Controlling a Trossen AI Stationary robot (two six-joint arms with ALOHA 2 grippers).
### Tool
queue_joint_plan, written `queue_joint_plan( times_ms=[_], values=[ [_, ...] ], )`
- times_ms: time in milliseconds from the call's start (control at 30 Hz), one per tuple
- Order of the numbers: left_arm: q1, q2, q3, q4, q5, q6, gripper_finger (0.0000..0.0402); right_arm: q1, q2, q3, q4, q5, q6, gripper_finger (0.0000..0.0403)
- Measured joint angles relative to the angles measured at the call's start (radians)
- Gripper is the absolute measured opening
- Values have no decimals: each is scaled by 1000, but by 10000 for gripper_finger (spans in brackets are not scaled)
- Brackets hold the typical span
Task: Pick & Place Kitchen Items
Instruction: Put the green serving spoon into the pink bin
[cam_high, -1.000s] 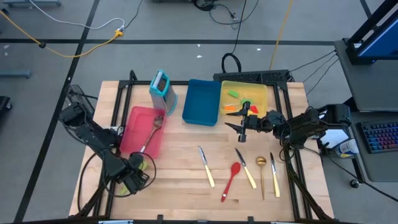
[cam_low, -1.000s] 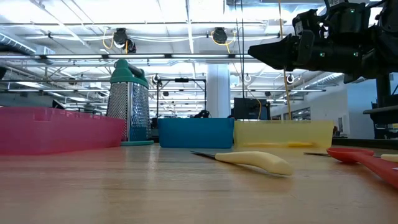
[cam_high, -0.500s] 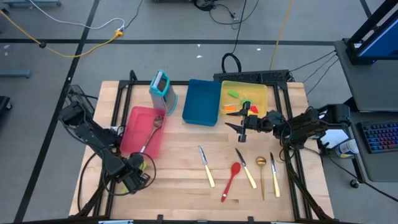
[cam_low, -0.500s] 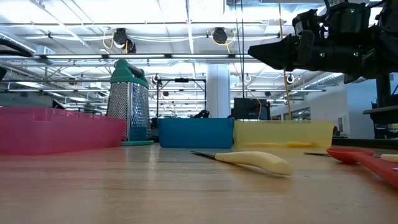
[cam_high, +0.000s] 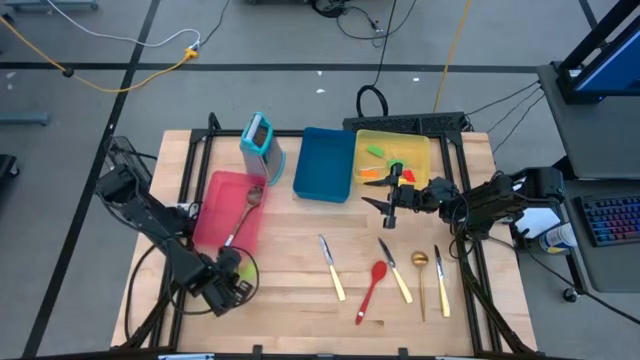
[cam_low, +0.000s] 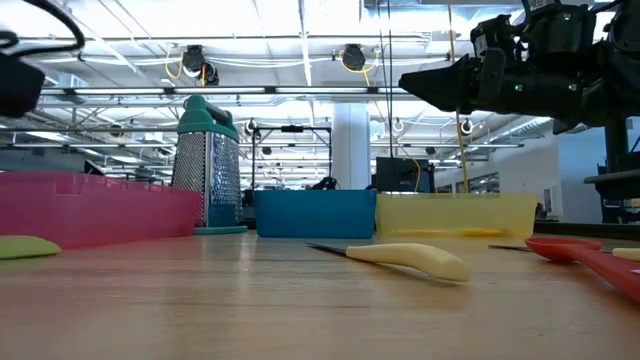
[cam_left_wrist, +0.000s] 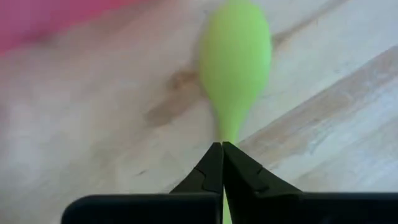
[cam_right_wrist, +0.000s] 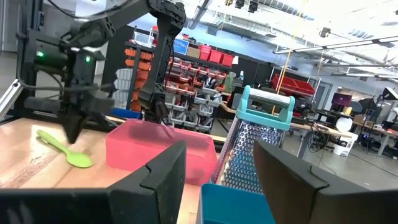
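Observation:
A green spoon (cam_left_wrist: 235, 59) is near the table's front left, in front of the pink tray (cam_high: 215, 200). My left gripper (cam_high: 226, 282) stands over it, pointing down, shut on its handle. The spoon's bowl also shows in the low view (cam_low: 25, 247) and the right wrist view (cam_right_wrist: 79, 160). My right gripper (cam_high: 385, 206) hangs open and level above the near left corner of the yellow tray (cam_high: 422, 150), touching nothing. On the wood lie cream-handled knives (cam_high: 332, 268), (cam_high: 396, 272), (cam_high: 441, 282), a red spoon (cam_high: 373, 288) and a gold spoon (cam_high: 421, 280). My left gripper pinches the green spoon's thin handle (cam_left_wrist: 227, 134) just behind the bowl, between its two shut fingers. The fingers come from above, pointing down, and lie across the handle. The bowl sticks out ahead of them, close over the wood; whether it touches, I cannot tell.
A wooden spoon (cam_high: 244, 212) lies in the pink tray. A teal-topped grater (cam_high: 260, 140) stands at the back, next to the blue tray (cam_high: 323, 162). Green, orange and red spatulas (cam_high: 385, 165) lie in the yellow tray. Bare wood stretches along the front middle.
My left gripper has gone a little toward the table's right edge, and the green spoon has gone with it. The spoon's bowl and a part of the left arm have come into the low view at its left edge. My right arm has kept still.

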Motion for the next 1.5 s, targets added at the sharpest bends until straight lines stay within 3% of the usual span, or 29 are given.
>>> queue_joint_plan(
  times_ms=[200, 500, 867, 1000, 1167, 1500],
  values=[
    [25, -1, 110, -90, -82, 67, 2, 0, 0, 0, -2, 0, 0, 180],
    [5, 3, 120, -68, 174, -6, 46, 0, 0, 0, -10, 0, 0, 180],
    [-100, 140, 113, 90, 226, -125, 148, 0, 0, 0, -19, 0, -2, 180],
    [-130, 210, 118, 84, 338, -157, 160, 0, 0, 0, -19, 0, -1, 180],
    [-140, 205, 125, 98, 301, -213, 161, 0, 0, 0, -15, 0, -1, 180],
    [-63, 59, 157, -212, 343, -34, 161, 0, 0, 1, -7, 0, -1, 180]
  ],
)
